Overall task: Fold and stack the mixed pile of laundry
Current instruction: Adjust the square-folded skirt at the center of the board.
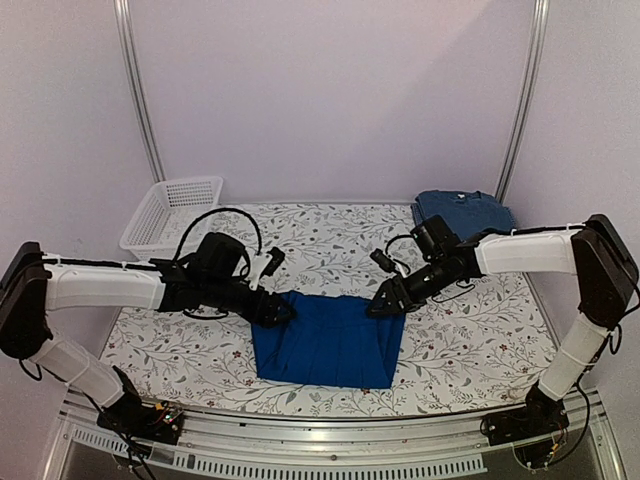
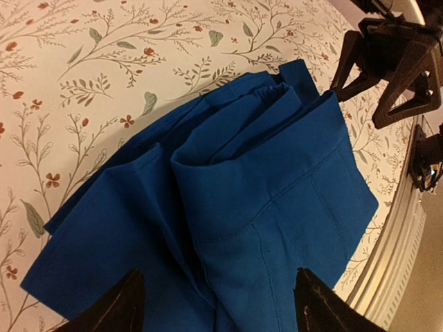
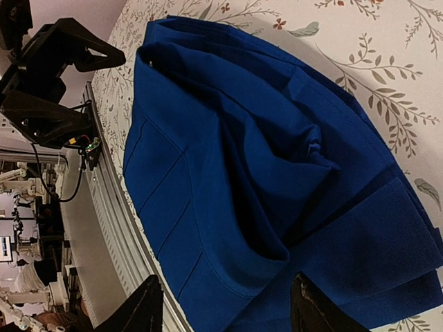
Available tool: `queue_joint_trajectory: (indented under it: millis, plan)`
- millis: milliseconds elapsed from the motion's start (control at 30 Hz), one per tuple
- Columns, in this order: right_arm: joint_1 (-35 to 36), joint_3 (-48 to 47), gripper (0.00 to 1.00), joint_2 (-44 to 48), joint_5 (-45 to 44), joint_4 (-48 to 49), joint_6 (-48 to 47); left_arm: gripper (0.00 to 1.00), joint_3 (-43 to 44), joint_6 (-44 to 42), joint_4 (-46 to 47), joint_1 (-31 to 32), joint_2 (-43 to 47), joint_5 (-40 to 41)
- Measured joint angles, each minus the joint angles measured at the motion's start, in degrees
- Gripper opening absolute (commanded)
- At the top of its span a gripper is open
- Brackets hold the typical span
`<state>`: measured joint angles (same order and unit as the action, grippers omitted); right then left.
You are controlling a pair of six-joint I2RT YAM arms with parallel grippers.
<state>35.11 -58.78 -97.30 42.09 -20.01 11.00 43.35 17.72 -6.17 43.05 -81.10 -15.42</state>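
Note:
A bright royal-blue garment (image 1: 328, 340) lies folded and rumpled at the table's front centre. My left gripper (image 1: 283, 312) is at its far left corner, and my right gripper (image 1: 380, 305) is at its far right corner. In the left wrist view the garment (image 2: 228, 207) fills the space under the open left gripper (image 2: 218, 304). In the right wrist view the garment (image 3: 263, 180) lies under the open right gripper (image 3: 225, 304). Neither gripper pinches any cloth. A dark navy T-shirt (image 1: 462, 208) lies folded at the back right. The checked shirt is out of view.
A white mesh basket (image 1: 172, 212) stands at the back left of the floral tablecloth (image 1: 320, 240). The table's metal front rail (image 1: 330, 445) runs just in front of the garment. Upright frame posts stand at the back left and back right.

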Motion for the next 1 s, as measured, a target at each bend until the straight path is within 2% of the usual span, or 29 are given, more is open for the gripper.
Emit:
queue_joint_trajectory:
  millis: [100, 167, 300, 500, 567, 1000]
  plan:
    - [0.4, 0.2, 0.56, -0.3, -1.4, 0.6, 0.3, 0.67, 0.1, 1.5, 2.4, 0.0, -2.8, -1.1]
    - [0.7, 0.2, 0.51, -0.7, -2.3, 1.2, 0.3, 0.59, 0.3, 2.1, 4.0, 0.0, -5.2, -1.7]
    - [1.0, 0.0, 0.36, -2.2, -4.1, 1.4, -0.1, 0.42, 1.7, 2.4, 5.4, -0.2, -9.3, -2.1]
    - [1.0, -2.1, 0.03, -3.3, -5.8, 0.1, -1.2, 0.1, 3.7, 2.2, 8.4, -1.0, -11.1, -4.3]
    - [1.0, -3.0, 0.0, -3.3, -6.1, -0.2, -1.7, 0.0, 3.8, 2.1, 9.5, -1.5, -11.1, -5.7]
    - [-2.4, -3.7, 0.0, 1.4, -7.5, -0.1, -2.3, 0.0, 1.5, 6.0, 18.1, -9.8, -10.4, -16.2]
